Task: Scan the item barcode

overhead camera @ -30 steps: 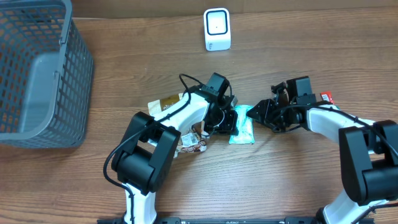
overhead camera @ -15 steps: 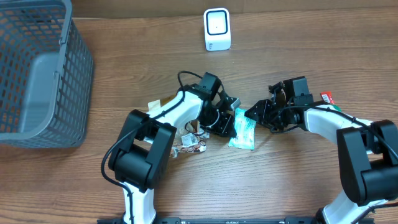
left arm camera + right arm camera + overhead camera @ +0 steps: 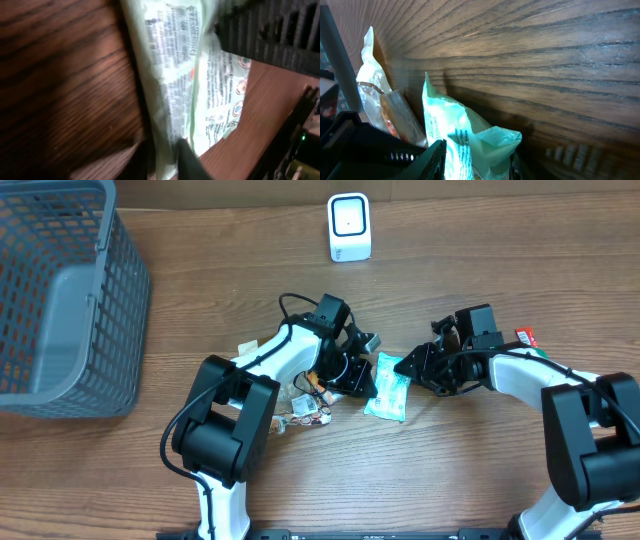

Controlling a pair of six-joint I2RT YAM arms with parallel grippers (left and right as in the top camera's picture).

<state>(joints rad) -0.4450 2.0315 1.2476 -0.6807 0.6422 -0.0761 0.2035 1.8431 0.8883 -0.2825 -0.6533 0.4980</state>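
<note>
The overhead view looks straight down from high above and takes in the whole bench (image 3: 450,480). Both wrist views sit low and very close, facing along the wood from opposite sides. All three share the pale green packet (image 3: 387,388) at centre.

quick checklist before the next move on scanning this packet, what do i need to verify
1. Teal packet end lies between the right gripper fingers: ok.
2. Right grip firm enough to lift: cannot tell.
3. Left gripper clear of the packet: not ok, it is right against it.
4. Barcode located: cannot tell, only small print shows.
5. Scanner upright with nothing in front of it: ok.
</note>
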